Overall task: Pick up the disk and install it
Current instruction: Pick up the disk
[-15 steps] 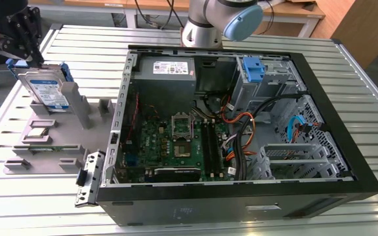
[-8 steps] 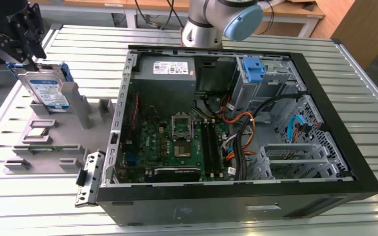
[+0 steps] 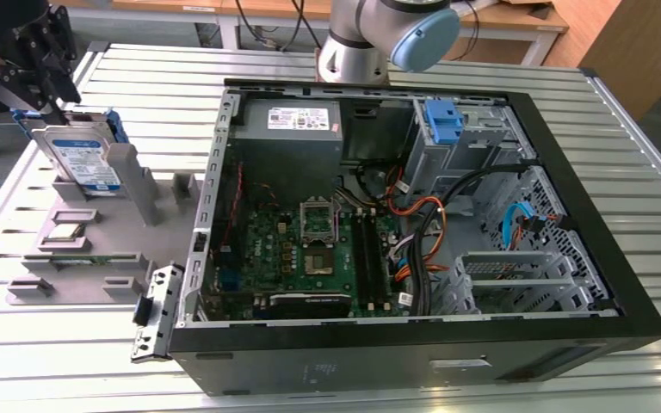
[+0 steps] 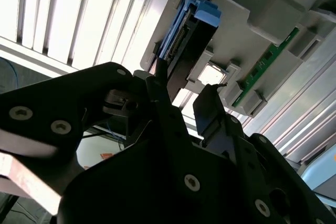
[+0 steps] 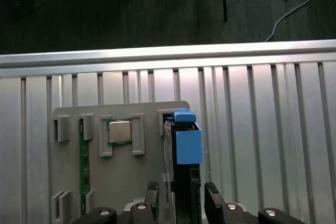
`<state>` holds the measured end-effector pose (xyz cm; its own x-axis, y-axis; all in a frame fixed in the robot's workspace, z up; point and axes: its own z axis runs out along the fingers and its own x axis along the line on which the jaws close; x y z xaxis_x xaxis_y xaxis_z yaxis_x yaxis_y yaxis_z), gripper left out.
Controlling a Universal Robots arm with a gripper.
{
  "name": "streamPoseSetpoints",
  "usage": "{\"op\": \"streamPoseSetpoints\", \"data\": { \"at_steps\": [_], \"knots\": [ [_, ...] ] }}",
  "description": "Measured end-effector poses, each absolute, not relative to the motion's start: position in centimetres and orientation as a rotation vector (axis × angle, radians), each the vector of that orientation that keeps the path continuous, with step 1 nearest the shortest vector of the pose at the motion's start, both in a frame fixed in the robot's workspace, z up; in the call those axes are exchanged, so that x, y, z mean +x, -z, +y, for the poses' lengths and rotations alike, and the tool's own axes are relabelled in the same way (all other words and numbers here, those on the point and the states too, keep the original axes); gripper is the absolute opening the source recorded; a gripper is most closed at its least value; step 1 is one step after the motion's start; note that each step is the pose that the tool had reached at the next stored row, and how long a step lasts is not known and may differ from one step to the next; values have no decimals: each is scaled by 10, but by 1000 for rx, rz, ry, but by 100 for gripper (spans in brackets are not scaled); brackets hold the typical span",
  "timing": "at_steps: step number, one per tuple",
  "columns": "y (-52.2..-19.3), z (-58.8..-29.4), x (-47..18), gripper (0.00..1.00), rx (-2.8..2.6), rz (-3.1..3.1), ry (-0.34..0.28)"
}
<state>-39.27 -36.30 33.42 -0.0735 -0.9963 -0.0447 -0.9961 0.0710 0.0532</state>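
I find the disk [image 3: 83, 160] standing on edge in the grey fixture [image 3: 124, 228] on the worktop [image 3: 652, 146], at the exterior view's left, beside the open computer case [image 3: 595, 258]. My gripper [image 5: 181, 188] hangs just above its upper edge, jaws apart, one lined up to each side; bare slats flank the fixture

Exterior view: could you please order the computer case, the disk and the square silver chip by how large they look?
1. computer case, by far the largest
2. disk, clearly smaller
3. square silver chip, the smallest
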Motion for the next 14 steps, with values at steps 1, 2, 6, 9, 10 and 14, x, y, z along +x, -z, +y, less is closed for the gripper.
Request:
{"op": "streamPoseSetpoints", "data": {
  "at_steps": [1, 2, 6, 9, 10, 14],
  "knots": [
    [-334, -363, -393, 47, 2140, -2293, 108],
    [-334, -363, -393, 47, 2145, -2289, 107],
    [-333, -363, -393, 47, 2163, -2279, 100],
    [-333, -363, -393, 47, 2172, -2272, 98],
    [-332, -363, -393, 47, 2175, -2269, 98],
    [-330, -363, -393, 47, 2185, -2260, 98]
  ]
}}
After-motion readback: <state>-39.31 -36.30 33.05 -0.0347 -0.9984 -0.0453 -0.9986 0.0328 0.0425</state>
